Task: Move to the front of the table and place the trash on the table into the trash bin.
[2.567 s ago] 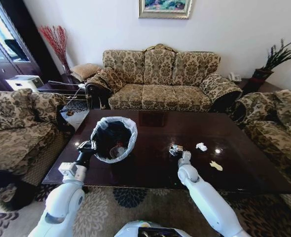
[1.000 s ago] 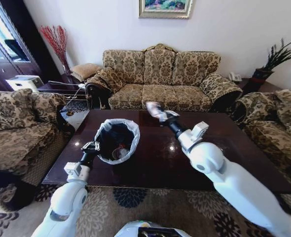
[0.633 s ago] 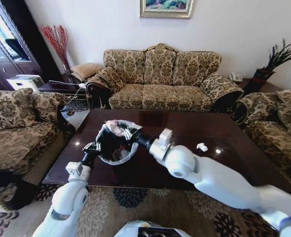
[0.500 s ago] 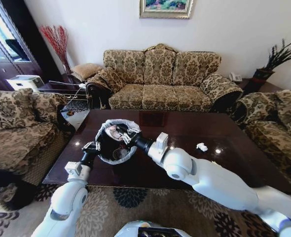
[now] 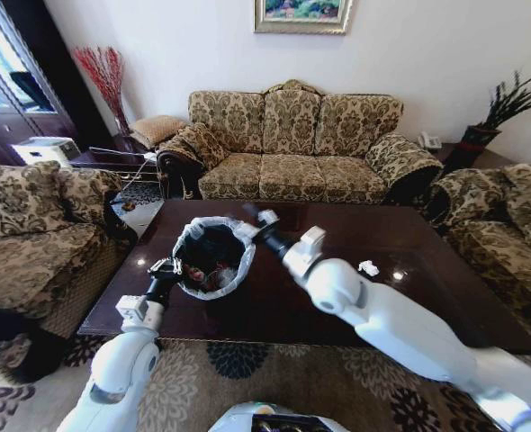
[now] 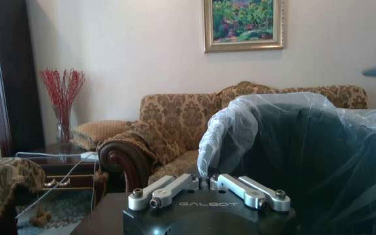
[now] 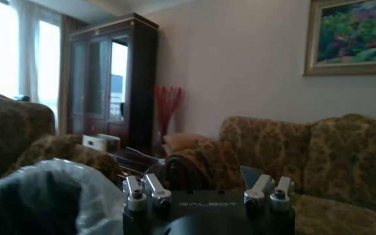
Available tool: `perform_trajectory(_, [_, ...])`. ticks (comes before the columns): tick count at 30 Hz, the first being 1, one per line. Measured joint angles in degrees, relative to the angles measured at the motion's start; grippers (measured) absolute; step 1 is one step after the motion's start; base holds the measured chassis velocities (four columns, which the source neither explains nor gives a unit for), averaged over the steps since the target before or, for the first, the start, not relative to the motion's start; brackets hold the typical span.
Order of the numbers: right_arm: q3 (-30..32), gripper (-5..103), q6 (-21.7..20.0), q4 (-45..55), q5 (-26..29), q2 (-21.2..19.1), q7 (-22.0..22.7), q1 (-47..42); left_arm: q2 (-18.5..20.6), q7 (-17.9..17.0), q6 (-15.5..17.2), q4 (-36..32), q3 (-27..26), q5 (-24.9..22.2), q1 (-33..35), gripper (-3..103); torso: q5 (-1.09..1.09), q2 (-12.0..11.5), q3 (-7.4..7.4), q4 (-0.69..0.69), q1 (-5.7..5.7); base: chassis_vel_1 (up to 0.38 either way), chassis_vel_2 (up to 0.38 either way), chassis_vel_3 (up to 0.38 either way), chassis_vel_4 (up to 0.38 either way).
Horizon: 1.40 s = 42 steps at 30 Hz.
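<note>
Both arms wear glossy white rounded shells with small white boxes at the wrists. Black gripper housings read GALBOT in grey, carrying silver linkage bars with round screws.

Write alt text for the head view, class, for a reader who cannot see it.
The right gripper hangs open and empty just past the far rim of the bag-lined trash bin, which stands on the dark wooden table and holds litter. The left gripper is at the bin's left side. A crumpled white tissue lies on the table to the right.
</note>
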Motion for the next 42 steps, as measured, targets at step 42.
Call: perform_trajectory(42, [20.6, 100, 5.4, -34.7, -11.0, 13.1, -5.0, -21.0, -2.8, 0.0, -1.4, -4.7, -0.5, 1.8, 5.4, 3, 0.00, 0.0, 0.00, 0.07, 0.00, -0.105, -0.101, 0.106, 0.102])
